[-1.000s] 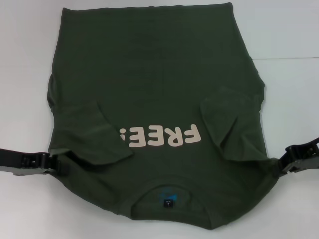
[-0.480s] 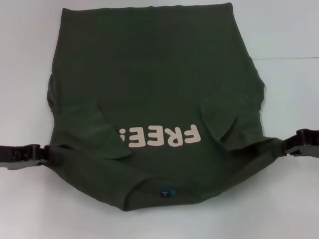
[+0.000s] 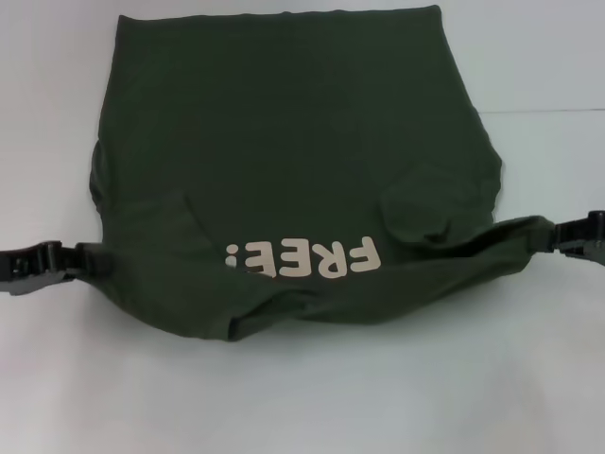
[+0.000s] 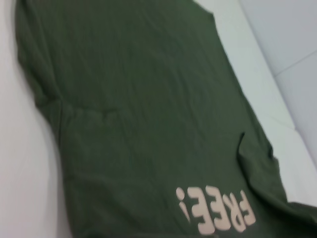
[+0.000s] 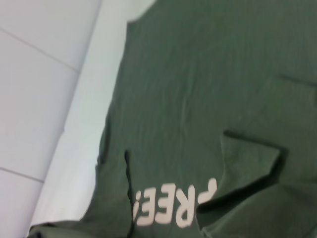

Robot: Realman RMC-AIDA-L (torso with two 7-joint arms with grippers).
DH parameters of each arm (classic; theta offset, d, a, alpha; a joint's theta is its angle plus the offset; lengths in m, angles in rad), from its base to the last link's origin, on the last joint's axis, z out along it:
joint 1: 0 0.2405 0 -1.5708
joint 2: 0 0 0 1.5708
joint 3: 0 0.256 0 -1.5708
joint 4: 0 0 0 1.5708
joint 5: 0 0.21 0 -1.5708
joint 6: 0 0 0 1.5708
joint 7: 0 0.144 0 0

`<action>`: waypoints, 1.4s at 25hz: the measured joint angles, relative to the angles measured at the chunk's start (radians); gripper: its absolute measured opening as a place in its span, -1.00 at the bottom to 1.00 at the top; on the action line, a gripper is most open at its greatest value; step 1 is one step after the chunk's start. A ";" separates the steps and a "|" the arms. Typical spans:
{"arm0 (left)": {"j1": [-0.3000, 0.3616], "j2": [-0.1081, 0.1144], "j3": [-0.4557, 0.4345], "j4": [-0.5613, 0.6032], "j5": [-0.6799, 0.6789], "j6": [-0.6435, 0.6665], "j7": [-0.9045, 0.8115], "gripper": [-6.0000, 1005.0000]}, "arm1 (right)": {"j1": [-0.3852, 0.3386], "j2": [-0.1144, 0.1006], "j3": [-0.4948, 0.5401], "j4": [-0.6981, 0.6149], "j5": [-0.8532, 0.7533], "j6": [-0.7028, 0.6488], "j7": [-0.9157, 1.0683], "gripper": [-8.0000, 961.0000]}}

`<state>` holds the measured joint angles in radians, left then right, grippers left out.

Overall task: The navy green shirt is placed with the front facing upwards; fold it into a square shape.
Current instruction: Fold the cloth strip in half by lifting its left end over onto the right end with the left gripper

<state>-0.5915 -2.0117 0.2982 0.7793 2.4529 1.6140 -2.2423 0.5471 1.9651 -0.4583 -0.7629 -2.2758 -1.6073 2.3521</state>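
The navy green shirt lies on the white table, its cream "FREE!" lettering facing up and upside down to me. Its near, collar-side edge is lifted and rolled over away from me, so the collar and blue label are hidden. My left gripper is shut on the shirt's near left corner. My right gripper is shut on the near right corner, slightly higher. Both sleeves are folded in over the body. The shirt and its lettering also show in the left wrist view and the right wrist view.
The white table shows bare in front of the shirt and to both sides. A seam line in the table surface runs at the far right.
Both grippers have lifted the shirt's collar-side edge and carried it away from me. The fold now covers the collar and label and reaches the lower edge of the lettering.
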 joint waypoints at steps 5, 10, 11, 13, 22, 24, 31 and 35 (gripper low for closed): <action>0.010 -0.006 -0.006 -0.004 -0.081 -0.009 0.017 -0.86 | -0.010 0.004 0.033 0.066 0.058 0.029 -0.072 -0.91; 0.025 -0.012 -0.006 -0.005 -0.171 -0.031 0.028 -0.86 | -0.019 0.010 0.053 0.080 0.099 0.047 -0.106 -0.91; 0.027 -0.014 -0.005 -0.006 -0.185 -0.038 0.029 -0.86 | -0.022 0.011 0.059 0.080 0.109 0.050 -0.114 -0.91; 0.028 -0.015 -0.005 -0.007 -0.196 -0.046 0.031 -0.86 | -0.028 0.012 0.071 0.082 0.131 0.058 -0.130 -0.91; 0.025 -0.025 -0.003 -0.097 -0.339 -0.148 0.107 -0.86 | -0.035 0.035 0.084 0.094 0.238 0.145 -0.201 -0.91; 0.018 -0.034 0.000 -0.110 -0.364 -0.175 0.130 -0.86 | -0.030 0.042 0.084 0.102 0.257 0.168 -0.219 -0.91; 0.011 -0.078 0.004 -0.114 -0.463 -0.269 0.224 -0.86 | -0.018 0.073 0.078 0.112 0.326 0.255 -0.287 -0.91; 0.006 -0.083 0.004 -0.124 -0.503 -0.277 0.267 -0.86 | -0.017 0.079 0.077 0.112 0.367 0.261 -0.315 -0.91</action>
<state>-0.5850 -2.0951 0.3022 0.6550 1.9500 1.3372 -1.9750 0.5305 2.0439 -0.3816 -0.6505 -1.9086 -1.3463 2.0370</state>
